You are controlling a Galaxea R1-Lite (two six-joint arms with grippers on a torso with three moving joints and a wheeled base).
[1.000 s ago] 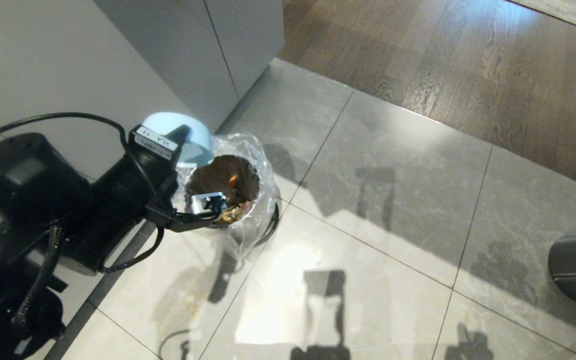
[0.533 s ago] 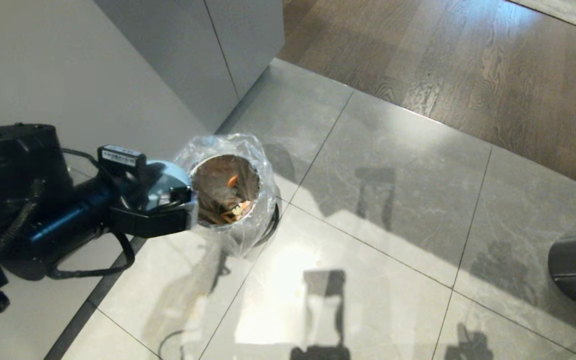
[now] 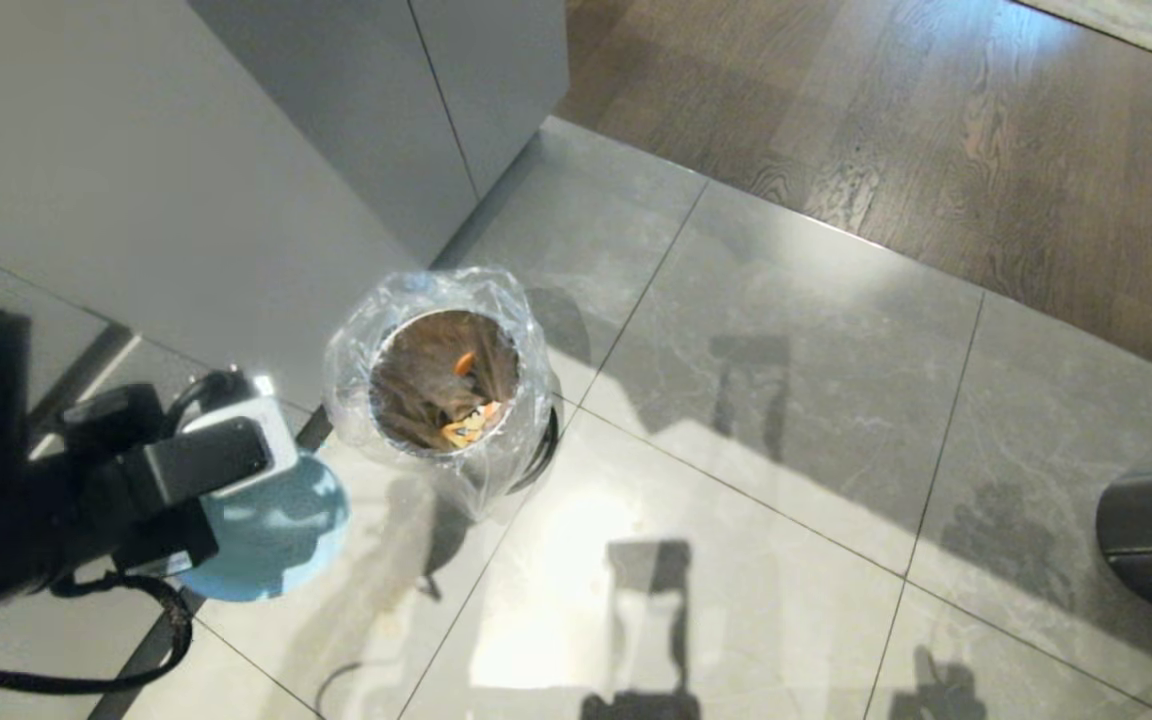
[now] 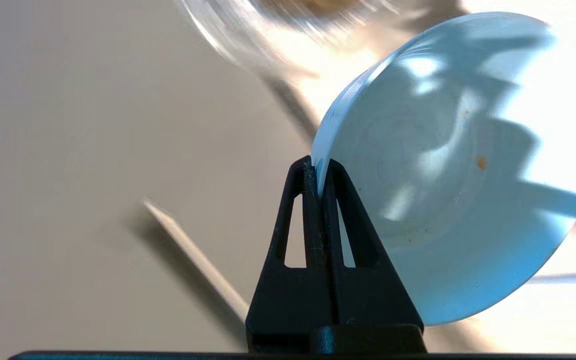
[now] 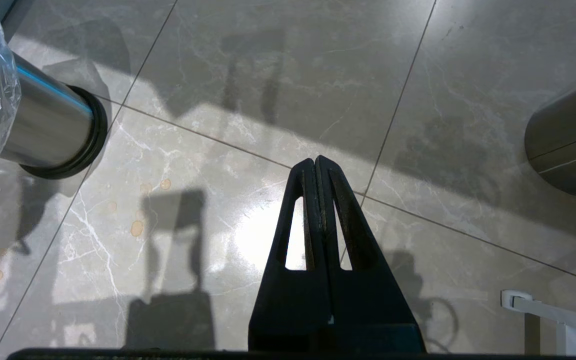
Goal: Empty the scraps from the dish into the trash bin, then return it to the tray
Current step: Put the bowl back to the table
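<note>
While pinching the dish (image 4: 458,165) rim: left fingers (image 4: 316,172) (shut).

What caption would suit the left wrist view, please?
Left gripper pinching the rim of the emptied pale-blue dish.

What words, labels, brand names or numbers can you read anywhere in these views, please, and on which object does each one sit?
None can be read in these views.
The dish, pinched at its rim by the left end effector: plain, no print.
The trash bin and its clear liner: no label showing.
The right end effector, shut over bare floor tiles: no marking.
</note>
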